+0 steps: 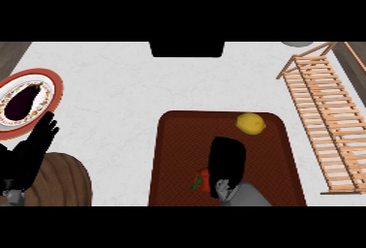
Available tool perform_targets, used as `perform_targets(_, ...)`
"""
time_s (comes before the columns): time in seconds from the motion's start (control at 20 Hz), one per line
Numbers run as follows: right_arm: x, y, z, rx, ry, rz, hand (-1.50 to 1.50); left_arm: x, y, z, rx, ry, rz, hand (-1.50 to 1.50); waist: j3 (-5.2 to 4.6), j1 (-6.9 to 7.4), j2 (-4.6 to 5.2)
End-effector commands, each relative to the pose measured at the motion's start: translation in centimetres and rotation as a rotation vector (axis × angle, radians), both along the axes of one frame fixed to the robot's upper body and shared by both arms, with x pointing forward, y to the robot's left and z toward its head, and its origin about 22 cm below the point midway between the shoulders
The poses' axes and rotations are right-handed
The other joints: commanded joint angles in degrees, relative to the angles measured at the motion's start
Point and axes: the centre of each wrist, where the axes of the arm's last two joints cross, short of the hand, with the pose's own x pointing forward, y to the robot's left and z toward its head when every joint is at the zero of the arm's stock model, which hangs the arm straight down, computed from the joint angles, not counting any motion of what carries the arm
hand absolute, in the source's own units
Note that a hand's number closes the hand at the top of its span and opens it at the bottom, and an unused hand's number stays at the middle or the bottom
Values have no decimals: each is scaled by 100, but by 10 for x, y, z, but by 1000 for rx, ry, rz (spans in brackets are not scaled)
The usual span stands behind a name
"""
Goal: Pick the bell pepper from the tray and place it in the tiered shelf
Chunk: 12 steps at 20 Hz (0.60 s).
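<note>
A dark red tray (172,160) lies on the white counter at lower middle. On it a red bell pepper (203,178) with a green stem shows only at its left side, because my right hand (227,160) hovers over it, palm down with fingers stretched forward. A yellow lemon (251,123) sits at the tray's far right corner. The wooden slatted tiered shelf (325,116) runs along the right side of the counter. My left hand (32,150) rests open at the lower left edge, fingers up.
A red-rimmed plate (52,80) holding a dark eggplant (22,104) sits at the far left. A round wooden board (68,179) lies under the left hand. A black object (187,48) stands at the counter's back middle.
</note>
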Motion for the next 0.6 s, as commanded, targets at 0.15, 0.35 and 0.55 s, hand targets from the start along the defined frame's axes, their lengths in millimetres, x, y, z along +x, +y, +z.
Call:
perform_targets(0.15,17,-2,-4,-118,4,-42,150,3,-1,-13,-14,13,-9,0,18,-9,63)
perform_targets(0.35,-4,0,-11,-145,-85,-6,150,5,-7,-11,8,8,25,0,19,-27,54)
perform_targets(0.55,-5,17,6,-117,-189,10,150,0,9,5,-2,17,-2,0,21,13,52)
